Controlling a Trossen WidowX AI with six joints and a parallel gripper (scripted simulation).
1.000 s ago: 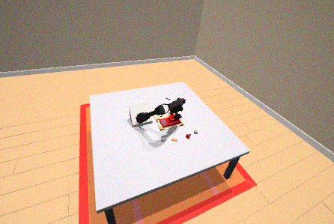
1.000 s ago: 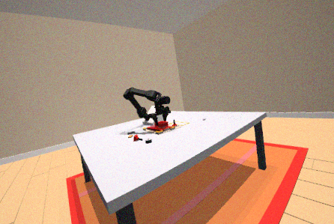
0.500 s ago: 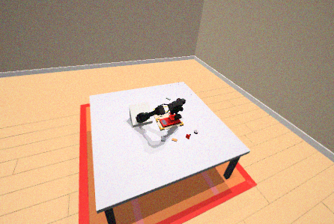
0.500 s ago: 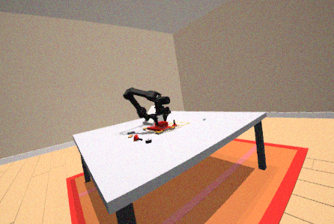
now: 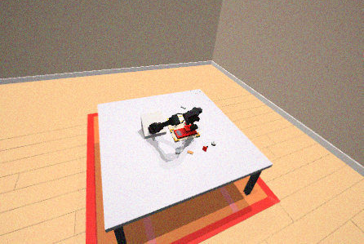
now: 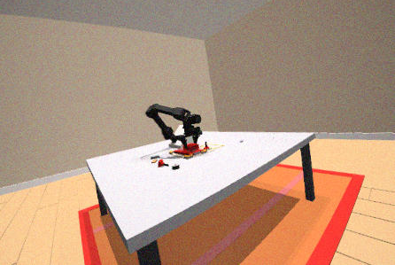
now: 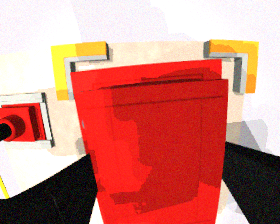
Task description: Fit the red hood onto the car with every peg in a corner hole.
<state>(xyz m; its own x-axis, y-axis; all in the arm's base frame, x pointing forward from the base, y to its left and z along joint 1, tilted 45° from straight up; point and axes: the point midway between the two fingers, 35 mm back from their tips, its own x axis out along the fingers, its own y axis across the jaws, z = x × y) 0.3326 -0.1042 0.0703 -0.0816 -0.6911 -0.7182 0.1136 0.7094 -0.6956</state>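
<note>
The red hood [image 7: 160, 150] [image 6: 191, 147] is between the fingers of my gripper [image 7: 155, 151] [image 6: 190, 143], which is shut on it. The hood is over the red chassis [image 7: 150, 72] [image 5: 179, 134] [image 6: 178, 151]. In the wrist view a strip of chassis deck shows beyond the hood's far edge, and the hood looks slightly turned against it. The chassis sits in the jig, whose yellow corner brackets [image 7: 80, 51] show at its far end. The pegs, corner holes and engine block are hidden. Whether the hood touches the deck cannot be told.
A red part with a black knob [image 7: 25, 122] sits in a pale holder left of the chassis in the wrist view. A red piece [image 5: 205, 148] [image 6: 161, 163], a round black-and-white piece [image 5: 214, 143] [image 6: 175, 167] and an orange piece [image 5: 190, 152] lie on the table.
</note>
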